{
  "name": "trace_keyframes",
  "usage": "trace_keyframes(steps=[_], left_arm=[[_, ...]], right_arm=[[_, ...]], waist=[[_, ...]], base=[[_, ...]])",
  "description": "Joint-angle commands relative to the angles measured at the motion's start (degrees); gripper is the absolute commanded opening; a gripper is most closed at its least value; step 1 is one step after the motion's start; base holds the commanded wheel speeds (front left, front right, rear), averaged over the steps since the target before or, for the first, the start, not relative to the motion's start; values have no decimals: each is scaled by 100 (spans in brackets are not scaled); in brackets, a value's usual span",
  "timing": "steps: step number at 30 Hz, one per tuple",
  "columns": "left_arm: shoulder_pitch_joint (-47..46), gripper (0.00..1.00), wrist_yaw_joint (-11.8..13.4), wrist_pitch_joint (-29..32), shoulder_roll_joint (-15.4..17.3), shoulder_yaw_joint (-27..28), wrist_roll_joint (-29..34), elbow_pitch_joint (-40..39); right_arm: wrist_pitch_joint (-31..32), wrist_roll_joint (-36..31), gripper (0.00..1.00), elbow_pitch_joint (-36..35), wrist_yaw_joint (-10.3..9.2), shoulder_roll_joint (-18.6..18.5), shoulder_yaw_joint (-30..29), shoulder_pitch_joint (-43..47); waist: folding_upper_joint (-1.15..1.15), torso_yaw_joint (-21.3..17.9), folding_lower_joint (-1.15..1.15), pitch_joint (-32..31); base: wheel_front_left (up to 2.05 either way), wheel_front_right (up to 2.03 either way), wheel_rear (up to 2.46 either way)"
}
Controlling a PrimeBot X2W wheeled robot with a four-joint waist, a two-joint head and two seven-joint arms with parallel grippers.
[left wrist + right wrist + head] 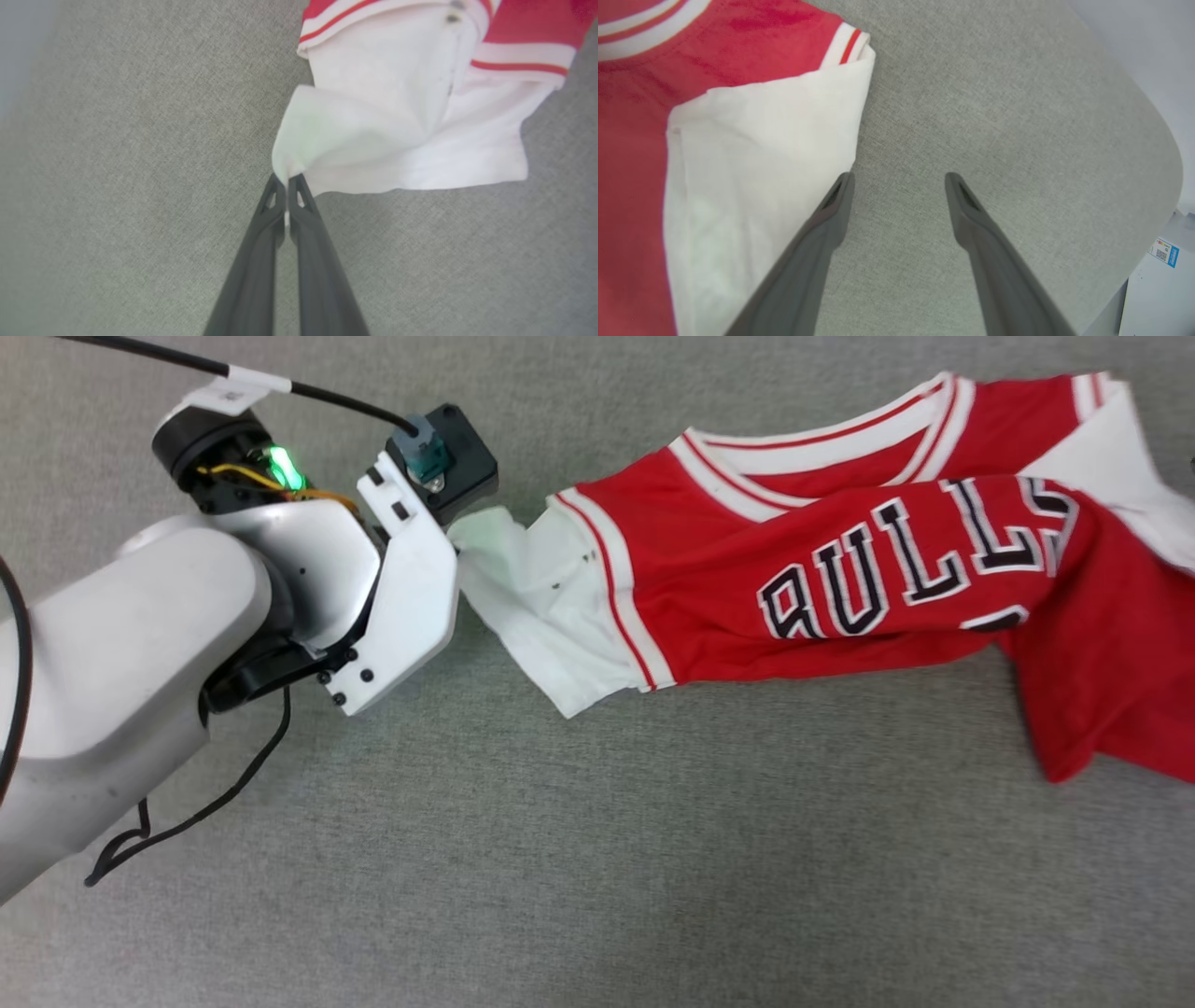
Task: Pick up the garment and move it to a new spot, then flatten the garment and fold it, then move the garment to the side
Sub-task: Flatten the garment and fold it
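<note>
**Left hand and garment.** I am holding my left hand (286, 179) shut, its two dark fingers (261, 242) pressing together on a corner of the white sleeve (397, 126) of the garment (840, 569). A small pinch of cloth is showing between the tips. In the head view my pale left forearm (112, 691) is reaching in from 8 o'clock. The wrist, with a green light (285, 467) glowing on it, is sitting at 10 o'clock of the frame, right against the sleeve's edge. A thin black cable (187, 821) is hanging below the forearm at 7 o'clock.

**Garment on the desk.** The garment is lying on the grey desk (597, 859), stretching from the pinched sleeve near the centre out toward 3 o'clock, where it is running past the frame edge. Its red body is rumpled and folded over on itself. The black-and-white lettering (915, 569) is facing up, and the red-and-white striped collar (822, 453) is lying at 1 o'clock.

**Right hand.** My right hand (899, 179) is standing wide open over the desk, gripping nothing. The garment's other white sleeve (761, 154) is lying just beside the finger at 9 o'clock; whether that finger is touching the cloth I cannot tell. The desk's rounded edge is curving past at 3 o'clock, with a white box (1157, 280) beyond it at 4 o'clock.
</note>
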Motion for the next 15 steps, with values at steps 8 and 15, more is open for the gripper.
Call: trace_keyframes(steps=[8,15], left_arm=[[-149,0,5,-140,-53,-36,98,-40],[-69,0,2,-214,-6,-96,53,144]], right_arm=[[-123,171,100,297,-4,169,362,438],[-709,361,0,317,-4,213,568,489]], waist=[[0,190,0,379],[0,96,0,287]], base=[[0,0,0],[0,0,0]])
